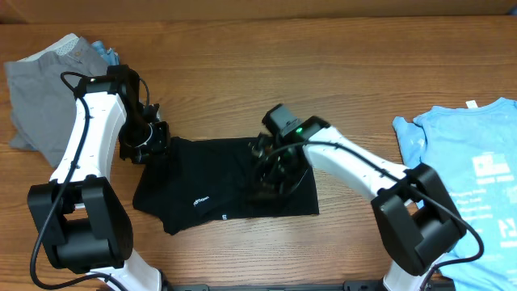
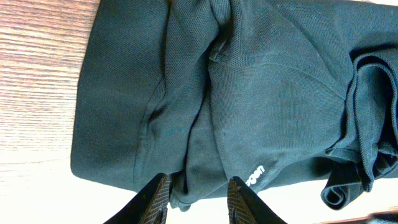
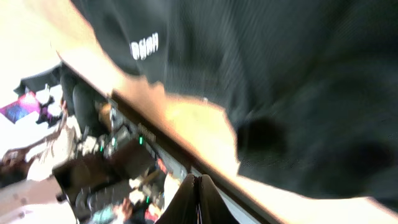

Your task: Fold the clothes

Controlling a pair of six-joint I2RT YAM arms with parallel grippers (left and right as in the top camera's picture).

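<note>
The black shirt (image 1: 210, 190) lies crumpled in the middle of the desk (image 1: 323, 65). The left hand (image 2: 199, 179) is at the shirt's left edge. Its fingers are apart, with black cloth under the gap. The right hand (image 3: 196, 182) is over the shirt's right side. Its fingers are pressed together, and I see nothing in them. Grey shorts (image 1: 40, 89) lie far left, and a blue shirt (image 1: 477, 162) far right.
</note>
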